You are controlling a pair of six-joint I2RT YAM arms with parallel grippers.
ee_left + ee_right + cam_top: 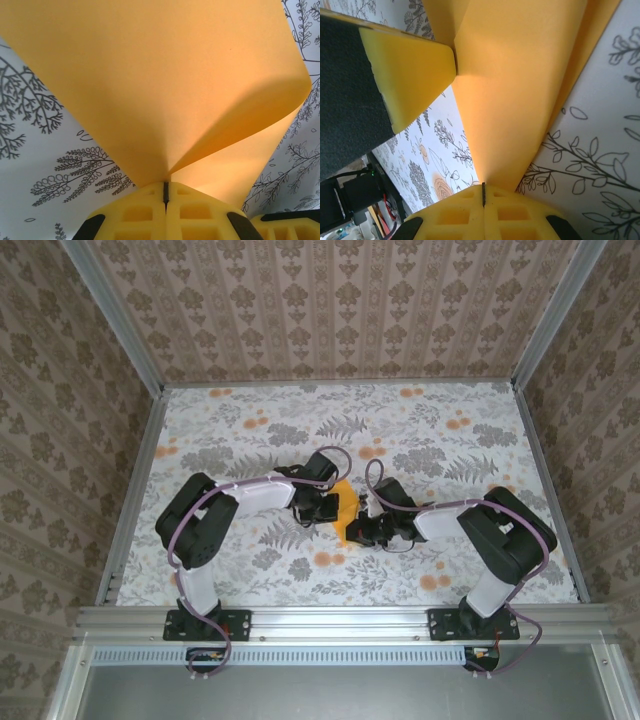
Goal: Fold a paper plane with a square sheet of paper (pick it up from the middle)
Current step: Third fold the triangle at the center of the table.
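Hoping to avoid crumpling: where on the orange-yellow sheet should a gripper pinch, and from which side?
Probably its edge, coming in flat from the side: the square sheet of paper bows between the left gripper and right gripper, both shut on its edges.

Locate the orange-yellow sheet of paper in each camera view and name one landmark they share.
Top external: sheet of paper at table centre, between the left tool and right tool.
Left wrist: spreads across the top and middle, narrowing into the shut left tool at bottom centre.
Right wrist: runs from top centre down into the shut right tool.
Shared landmark: the leaf-print table cover.
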